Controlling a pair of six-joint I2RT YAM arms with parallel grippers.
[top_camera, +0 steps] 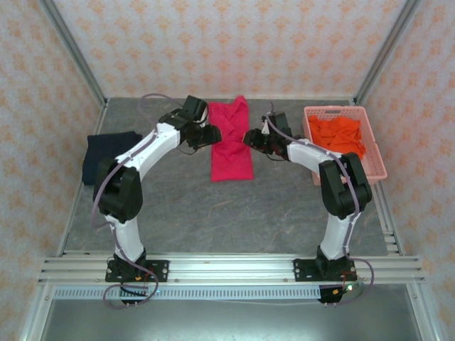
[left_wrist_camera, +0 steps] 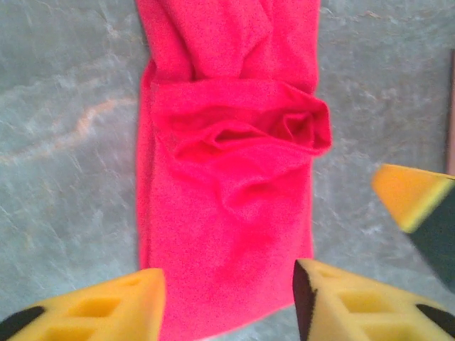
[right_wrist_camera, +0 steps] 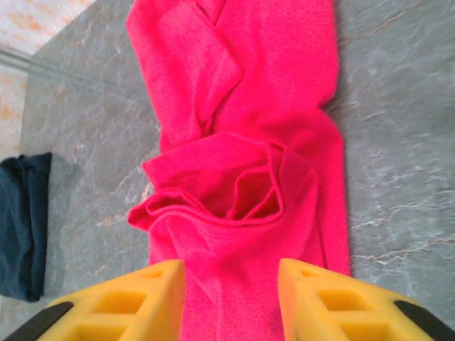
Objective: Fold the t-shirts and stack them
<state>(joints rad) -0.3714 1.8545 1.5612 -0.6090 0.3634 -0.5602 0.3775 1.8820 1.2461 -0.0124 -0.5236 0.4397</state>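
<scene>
Seemingly parted, left fingers [left_wrist_camera: 99, 309] and right fingers [right_wrist_camera: 135, 302] flank the crimson-pink t-shirt [top_camera: 231, 145].

Plain crimson-pink t-shirt [top_camera: 231, 142], dark navy t-shirt [top_camera: 106, 155], bright orange t-shirt [top_camera: 340, 135], pale pink lattice basket [top_camera: 377, 169], grey marbled worktop [top_camera: 234, 213], peach walls [top_camera: 234, 42] with small floral pattern, white-and-black arms [top_camera: 153, 145], left tool [left_wrist_camera: 227, 312] and right tool [right_wrist_camera: 231, 305] with yellow, black-tipped fingers [right_wrist_camera: 320, 298].

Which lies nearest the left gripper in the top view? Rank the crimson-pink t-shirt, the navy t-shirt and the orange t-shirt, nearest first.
Measured from the left gripper:
1. Crimson-pink t-shirt, right beside it, mid-table towards the back.
2. Navy t-shirt, folded at the table's left edge.
3. Orange t-shirt, in the pink basket on the right side.
</scene>
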